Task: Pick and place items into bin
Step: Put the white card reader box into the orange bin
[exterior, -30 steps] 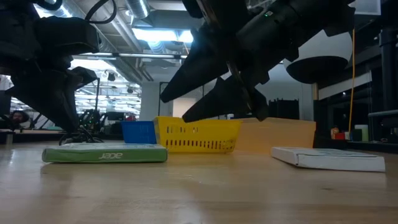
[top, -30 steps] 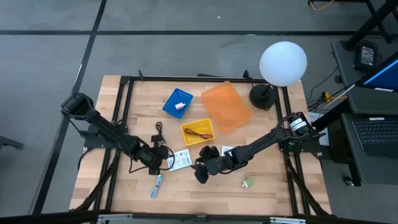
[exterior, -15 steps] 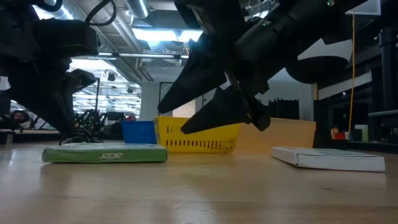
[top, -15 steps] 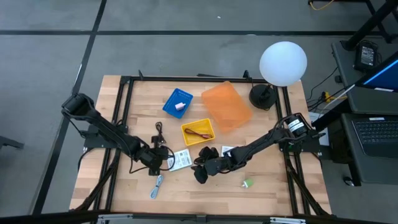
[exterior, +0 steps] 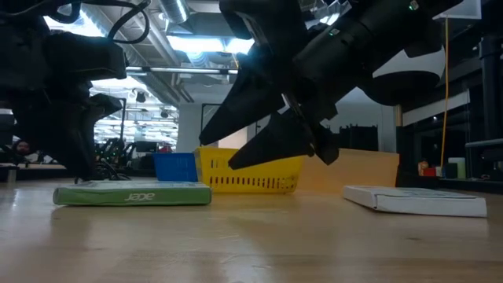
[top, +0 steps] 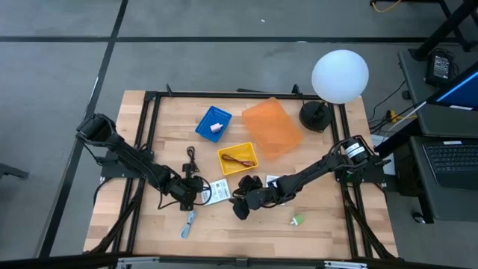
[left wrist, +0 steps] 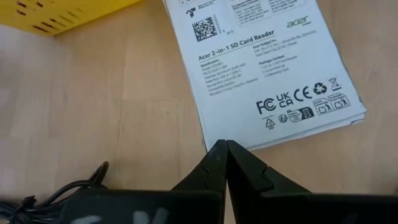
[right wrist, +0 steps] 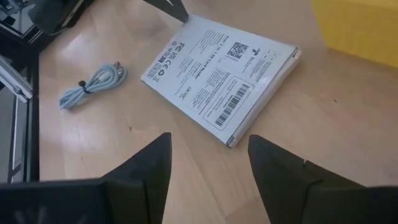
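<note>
My left gripper (top: pixel 200 194) is shut, its tips (left wrist: pixel 224 145) low at a corner of a white labelled packet (left wrist: pixel 267 62) lying flat on the table (top: pixel 217 191). My right gripper (top: pixel 240 206) is open and hovers above the table on the packet's other side (right wrist: pixel 208 155). A second white packet (top: pixel 274 180) lies under the right arm. The black cord (top: pixel 190 157), the blue-silver cable (top: pixel 187 223) and the green piece (top: pixel 298 220) lie loose. The dark-red cord is in the yellow bin (top: pixel 237 158). The pink block is in the blue bin (top: pixel 213 123). My left gripper's shut fingertips (left wrist: pixel 217 155) stand at the packet's corner (left wrist: pixel 208 140), coming from the table's left and slanting down. Whether they touch the packet, I cannot tell.
An orange tray (top: pixel 272 127) lies tilted behind the yellow bin. A lamp with a white globe (top: pixel 340 75) stands at the far right corner. A black frame edges the table (top: pixel 149 97). Bare wood lies along the near edge (top: pixel 246 235).
My right gripper has dipped slightly toward the table and stayed open. The packets and loose items have not moved.
</note>
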`<state>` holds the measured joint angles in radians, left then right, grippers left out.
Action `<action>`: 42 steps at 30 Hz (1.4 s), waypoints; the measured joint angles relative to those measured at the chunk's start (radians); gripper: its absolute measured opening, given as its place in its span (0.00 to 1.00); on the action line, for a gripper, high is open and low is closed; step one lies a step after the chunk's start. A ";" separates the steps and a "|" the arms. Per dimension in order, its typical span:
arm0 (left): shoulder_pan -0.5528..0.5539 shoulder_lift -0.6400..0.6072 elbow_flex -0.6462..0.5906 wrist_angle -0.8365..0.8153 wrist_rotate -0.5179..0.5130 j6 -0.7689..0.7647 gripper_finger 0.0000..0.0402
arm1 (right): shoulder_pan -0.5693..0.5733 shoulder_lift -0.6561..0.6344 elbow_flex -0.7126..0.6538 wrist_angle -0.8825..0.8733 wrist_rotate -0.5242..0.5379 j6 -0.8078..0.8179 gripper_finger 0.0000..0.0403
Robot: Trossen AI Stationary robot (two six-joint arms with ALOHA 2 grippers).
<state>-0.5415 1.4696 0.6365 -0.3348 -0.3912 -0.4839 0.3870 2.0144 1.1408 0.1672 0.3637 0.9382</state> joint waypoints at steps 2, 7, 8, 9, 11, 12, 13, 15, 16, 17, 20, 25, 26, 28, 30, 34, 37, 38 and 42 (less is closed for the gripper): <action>0.000 0.000 0.000 -0.001 0.000 0.000 0.01 | 0.000 0.000 0.000 -0.001 0.000 0.000 0.48; 0.000 0.000 0.000 -0.001 0.000 0.000 0.01 | 0.000 0.000 0.000 0.000 0.000 0.000 0.48; 0.001 0.000 0.000 0.004 -0.001 0.003 0.01 | 0.000 0.000 0.000 0.000 0.000 0.000 0.48; 0.001 0.000 0.000 0.013 -0.003 0.011 0.01 | 0.000 0.000 0.000 0.000 0.000 0.000 0.48; 0.006 0.000 0.000 0.034 -0.002 0.027 0.01 | 0.000 0.000 0.000 0.000 0.000 0.000 0.48; 0.011 0.000 0.000 0.037 0.001 0.033 0.01 | 0.000 0.000 0.000 0.000 0.000 -0.001 0.48; 0.017 0.000 0.000 0.036 0.007 0.034 0.01 | 0.000 0.000 0.000 0.000 0.000 -0.001 0.48; 0.030 0.000 0.000 0.033 0.032 0.034 0.01 | 0.000 0.000 0.000 -0.001 0.000 -0.001 0.48; 0.036 0.000 0.000 0.029 0.043 0.034 0.01 | 0.000 0.000 0.000 -0.001 0.000 0.000 0.48; 0.041 0.000 0.000 0.025 0.048 0.034 0.01 | 0.000 0.000 0.000 -0.001 0.000 -0.001 0.48; 0.048 0.000 0.000 0.021 0.052 0.034 0.01 | 0.000 0.000 0.000 -0.001 0.000 -0.004 0.48; 0.048 0.000 0.000 0.014 0.070 0.034 0.01 | 0.000 0.000 0.000 -0.005 0.000 -0.008 0.48; 0.048 0.000 0.000 0.012 0.071 0.034 0.01 | 0.000 0.000 0.000 -0.005 0.000 -0.008 0.48; 0.048 0.000 0.000 0.011 0.072 0.034 0.01 | 0.000 0.000 0.000 -0.005 0.000 -0.008 0.48; 0.048 0.000 -0.001 0.014 0.072 0.034 0.01 | 0.000 0.000 0.000 -0.005 0.000 -0.008 0.48; 0.048 -0.003 -0.039 0.060 0.069 0.005 0.01 | 0.000 0.000 0.000 -0.005 0.000 -0.006 0.48; 0.048 -0.003 -0.053 0.066 0.069 -0.025 0.01 | 0.000 0.000 0.000 -0.004 0.000 0.000 0.48; 0.048 -0.003 -0.053 0.066 0.069 -0.026 0.01 | 0.000 0.000 0.000 -0.003 0.000 0.001 0.48; 0.048 -0.003 -0.055 0.079 0.069 -0.003 0.01 | -0.001 0.000 -0.001 0.001 0.000 0.004 0.48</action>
<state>-0.4938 1.4666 0.5816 -0.2562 -0.3225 -0.4866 0.3862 2.0144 1.1400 0.1685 0.3641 0.9420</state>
